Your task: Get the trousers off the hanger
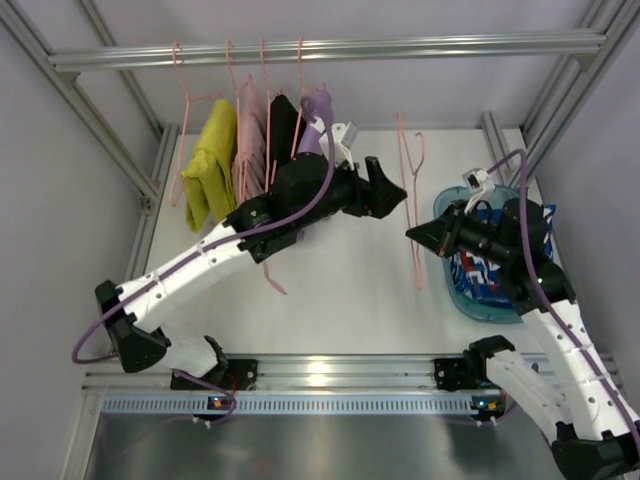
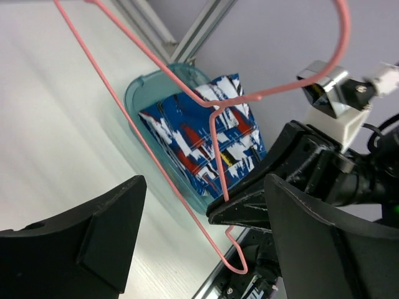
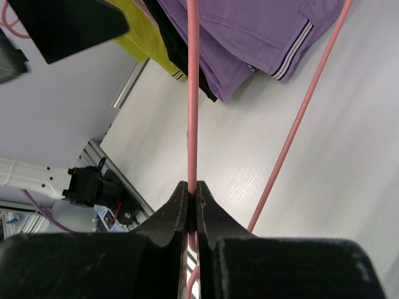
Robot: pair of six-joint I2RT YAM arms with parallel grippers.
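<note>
Your right gripper [image 3: 192,190] is pinched tight on one wire of the empty pink hanger [image 3: 192,93], with no gap showing between the fingers in the right wrist view. Your left gripper [image 2: 206,249] is spread wide and holds nothing. It faces that hanger from the left, close to it but not touching.

- **Trousers:** one pair of blue, white and red patterned trousers [image 2: 181,134], folded inside the single teal basket [image 2: 134,90] at the right of the table [image 1: 340,290]. They are off the hanger and lie behind and below its wire as the left wrist view shows it.
- **Hangers:** five pink ones. One is bare in your right gripper. The other four are hooked on the rail [image 1: 330,50], each carrying a garment.
- **Garments on the rail:** four, left to right: yellow [image 1: 207,165], pale pink [image 1: 248,140], black [image 1: 283,125], purple [image 1: 318,110]. They are bunched together, and your left arm crosses in front of their lower ends.
- **Bare hanger:** you cannot tell from these views whether its hook touches the rail. It looks short of it in the top view.
- **Arms:** two, both raised over the table. The grippers point toward each other with the bare hanger between them.
</note>
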